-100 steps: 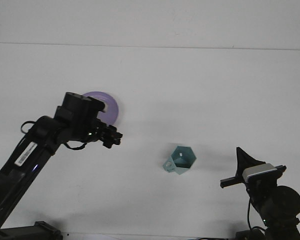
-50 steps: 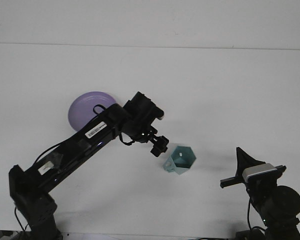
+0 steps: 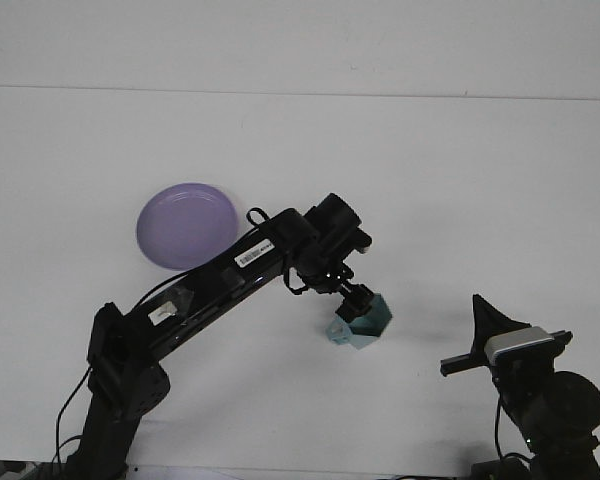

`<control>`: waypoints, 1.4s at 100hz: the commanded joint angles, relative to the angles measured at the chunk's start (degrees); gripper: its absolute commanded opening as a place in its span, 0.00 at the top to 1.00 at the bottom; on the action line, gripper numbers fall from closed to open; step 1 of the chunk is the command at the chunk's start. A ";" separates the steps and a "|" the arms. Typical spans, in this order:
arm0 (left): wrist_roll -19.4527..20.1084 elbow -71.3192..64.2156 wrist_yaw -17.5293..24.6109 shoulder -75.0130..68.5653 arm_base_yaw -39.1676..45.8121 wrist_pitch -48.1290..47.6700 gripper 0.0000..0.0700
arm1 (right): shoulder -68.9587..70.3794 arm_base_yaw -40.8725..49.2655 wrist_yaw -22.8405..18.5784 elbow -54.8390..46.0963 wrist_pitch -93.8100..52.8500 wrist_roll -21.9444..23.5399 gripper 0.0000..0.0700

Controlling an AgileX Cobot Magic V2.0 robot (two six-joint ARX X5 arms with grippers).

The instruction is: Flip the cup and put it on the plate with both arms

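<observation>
1. Cup point(image 3: 368, 322) first, since that's the whole job: it's a small teal thing with flat angular sides, sitting on the white table point(image 3: 430, 180) a bit right of centre, near the front. Its handle pokes out low on the left side. My read is it's standing upright, opening up.

2. Going from the left: the purple plate point(image 3: 186, 224) sits bare on the table, well apart from the cup. That's the drop-off spot, so it makes sense nothing is on it yet.

3. Left arm point(image 3: 210, 290) stretches from its base at the bottom left diagonally up and over to the cup. White stickers run along the arm, but the print is too small to read.

4. Left gripper point(image 3: 352, 297) is right at the top of the cup, touching or just about. Its dark fingers blur into the cup rim from this angle, so I can't tell if it has clamped on or is spread around it. Looks like it's going for the grab.

5. Right gripper point(image 3: 495, 335) is parked at the bottom right, off to the side of the cup and holding nothing. Can't tell how its fingers stand either. I'd guess it's waiting to take the cup for the handover half of the flip.
</observation>
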 commanded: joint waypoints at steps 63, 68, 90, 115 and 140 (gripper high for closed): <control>1.79 1.31 -0.55 6.62 -2.08 2.45 0.98 | 0.28 0.00 0.20 0.15 0.24 -0.04 1.00; 1.79 1.51 -0.57 6.62 -2.10 2.10 0.98 | 0.28 0.00 0.20 0.15 0.13 -0.04 1.00; 2.03 7.82 -5.44 6.56 -0.81 -4.09 0.98 | 0.28 0.00 0.20 0.15 -0.15 -0.04 1.00; 3.06 22.34 -10.54 6.47 5.20 -16.02 0.98 | 0.28 0.04 0.20 0.15 -0.13 -0.02 1.00; 1.77 24.22 -12.04 0.87 16.02 -17.44 0.98 | 0.28 0.11 0.20 0.15 -0.11 0.00 1.00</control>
